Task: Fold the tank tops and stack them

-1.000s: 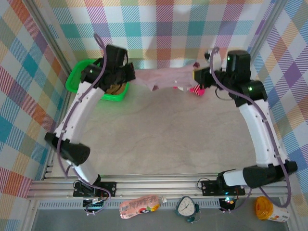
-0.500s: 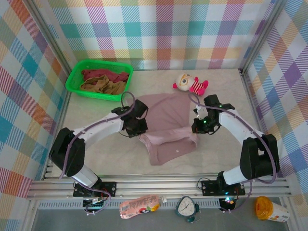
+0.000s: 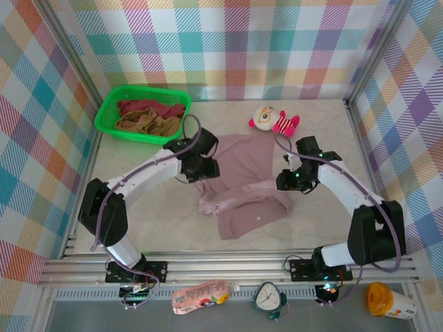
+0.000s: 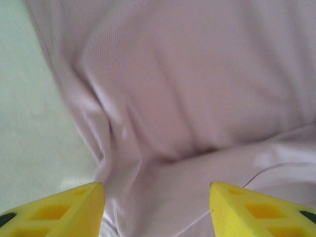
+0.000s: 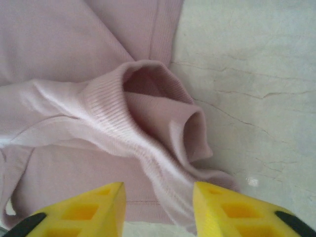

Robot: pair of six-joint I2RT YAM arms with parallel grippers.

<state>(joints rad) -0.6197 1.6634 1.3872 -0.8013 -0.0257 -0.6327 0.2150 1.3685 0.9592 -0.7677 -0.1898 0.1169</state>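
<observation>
The dusty mauve-pink tank top (image 3: pixel 243 185) lies rumpled on the table, its lower part doubled over. In the left wrist view the same pink cloth (image 4: pixel 187 98) lies just below my left gripper (image 4: pixel 157 212), whose yellow fingers stand wide apart. My left gripper (image 3: pixel 202 173) hovers at the top's left edge, open. My right gripper (image 3: pixel 286 181) is at its right edge, open too, and a raised ribbed fold (image 5: pixel 148 123) runs down between the fingers of my right gripper (image 5: pixel 158 210). The tan-brown top (image 3: pixel 149 125) and the maroon top (image 3: pixel 142 106) lie in the green basket (image 3: pixel 104 119).
A pink-and-white striped plush toy (image 3: pixel 274 121) lies on the table behind the tank top, close to the right arm. The basket stands at the back left. Plaid walls close in three sides. Bare tabletop (image 3: pixel 159 221) lies in front of the garment.
A second ago both grippers held the pink top stretched high at the back. They brought it down onto the table, and both jaws have now opened and let it go.
</observation>
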